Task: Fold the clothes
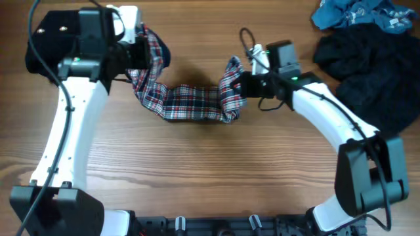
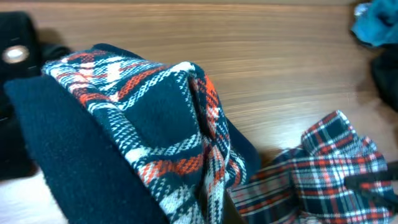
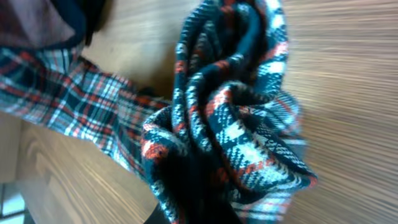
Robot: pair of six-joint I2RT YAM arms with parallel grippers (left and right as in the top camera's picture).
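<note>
A red, navy and white plaid garment (image 1: 190,101) hangs stretched between my two grippers above the wooden table. My left gripper (image 1: 139,47) is shut on its left end, which fills the left wrist view (image 2: 155,137). My right gripper (image 1: 241,84) is shut on its right end, bunched up in the right wrist view (image 3: 230,143). The fingers of both are hidden by fabric. A black garment (image 1: 371,69) lies at the right edge, with a blue garment (image 1: 357,13) behind it at the far right corner.
A black item (image 1: 49,36) lies at the far left behind my left arm. The wooden table (image 1: 210,177) is bare in front of the plaid garment.
</note>
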